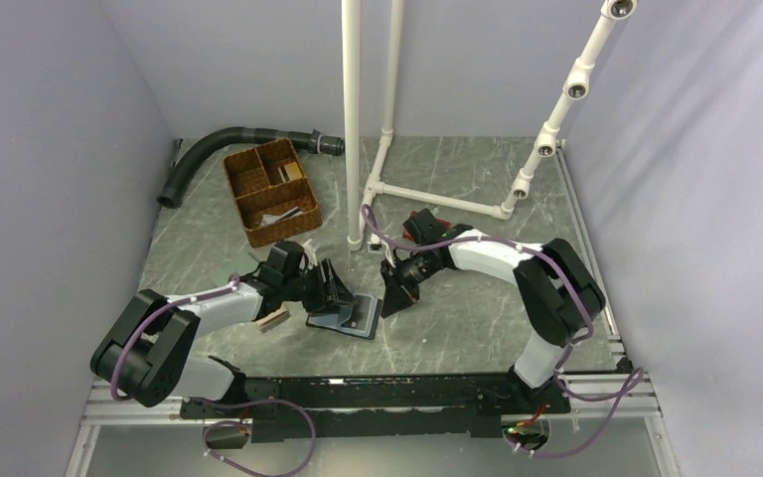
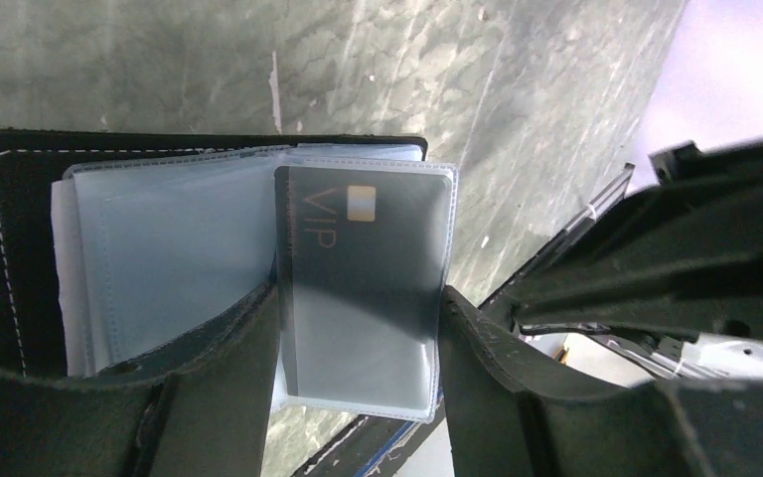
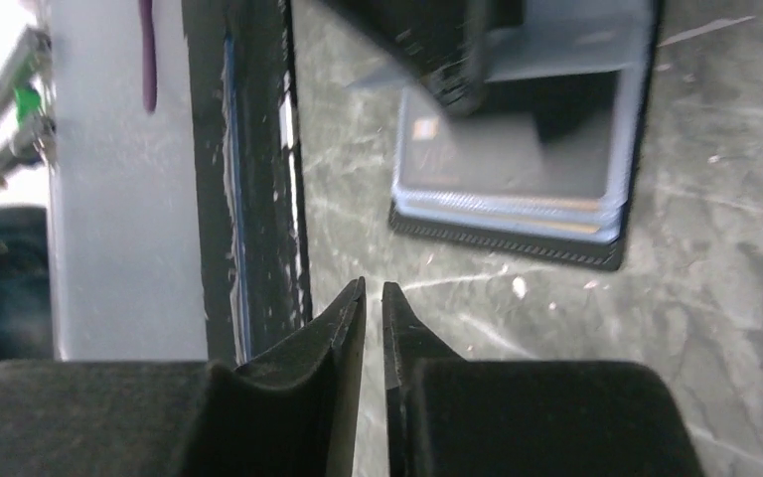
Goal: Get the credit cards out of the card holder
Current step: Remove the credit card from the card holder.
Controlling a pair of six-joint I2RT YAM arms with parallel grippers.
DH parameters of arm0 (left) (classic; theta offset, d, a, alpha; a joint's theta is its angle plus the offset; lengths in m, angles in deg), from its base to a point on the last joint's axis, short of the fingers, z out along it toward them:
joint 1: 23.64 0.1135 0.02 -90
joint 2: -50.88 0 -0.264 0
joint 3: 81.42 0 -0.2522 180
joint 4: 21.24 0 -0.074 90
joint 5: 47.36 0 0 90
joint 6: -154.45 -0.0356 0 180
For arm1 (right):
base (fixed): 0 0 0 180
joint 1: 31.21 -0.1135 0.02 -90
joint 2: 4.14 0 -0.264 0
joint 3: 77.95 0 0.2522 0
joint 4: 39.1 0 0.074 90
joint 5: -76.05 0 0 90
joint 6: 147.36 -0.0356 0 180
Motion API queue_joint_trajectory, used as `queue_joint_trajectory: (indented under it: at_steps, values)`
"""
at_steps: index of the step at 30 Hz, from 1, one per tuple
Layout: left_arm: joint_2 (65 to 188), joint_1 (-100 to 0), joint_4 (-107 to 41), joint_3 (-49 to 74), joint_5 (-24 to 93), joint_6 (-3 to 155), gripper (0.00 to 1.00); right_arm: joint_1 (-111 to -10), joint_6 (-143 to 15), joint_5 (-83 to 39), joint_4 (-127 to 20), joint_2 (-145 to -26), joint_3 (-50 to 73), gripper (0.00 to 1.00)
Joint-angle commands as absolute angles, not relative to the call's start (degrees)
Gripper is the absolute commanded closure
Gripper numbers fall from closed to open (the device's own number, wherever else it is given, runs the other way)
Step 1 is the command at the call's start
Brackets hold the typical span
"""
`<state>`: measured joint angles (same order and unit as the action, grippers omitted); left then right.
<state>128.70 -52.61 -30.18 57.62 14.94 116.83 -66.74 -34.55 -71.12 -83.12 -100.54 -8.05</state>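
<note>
The card holder (image 1: 353, 320) lies open on the table between the arms, black-edged (image 2: 20, 199), with clear plastic sleeves fanned out. A dark card (image 2: 358, 238) marked VIP sits inside one sleeve. My left gripper (image 1: 333, 288) is over the holder; in its wrist view its jaws (image 2: 358, 298) are wide apart, one on each side edge of that sleeve. My right gripper (image 1: 394, 298) hangs just right of the holder; its jaws (image 3: 374, 288) are nearly together and empty. The holder (image 3: 517, 243) and the dark card (image 3: 497, 159) lie ahead of it. I see no orange-yellow card.
A brown wicker basket (image 1: 270, 191) and a black hose (image 1: 228, 149) stand at the back left. A white pipe frame (image 1: 437, 199) stands at the back middle. A tan object (image 1: 273, 320) lies under my left arm, a red one (image 1: 427, 219) behind my right arm.
</note>
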Motion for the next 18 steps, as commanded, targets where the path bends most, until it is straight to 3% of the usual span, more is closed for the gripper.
queue_joint_trajectory:
  at_steps: [1,7,12,18]
  values:
    - [128.61,-52.38,-22.18,59.08,10.32,119.82,0.69,-66.35,-55.98,-71.15,-67.87,-104.07,-6.01,0.87]
    - [129.47,-52.37,-14.25,61.96,8.34,124.15,0.68,-66.52,-76.46,-66.50,-56.99,-108.03,-7.73,0.94]
    - [130.50,-52.38,-11.37,62.66,7.65,125.84,0.64,-66.81,-82.23,-66.77,-54.03,-111.50,-7.04,0.96]
    - [132.35,-52.38,-9.04,62.77,5.95,126.36,0.52,-67.11,-85.34,-67.80,-53.22,-115.48,-5.07,0.97]
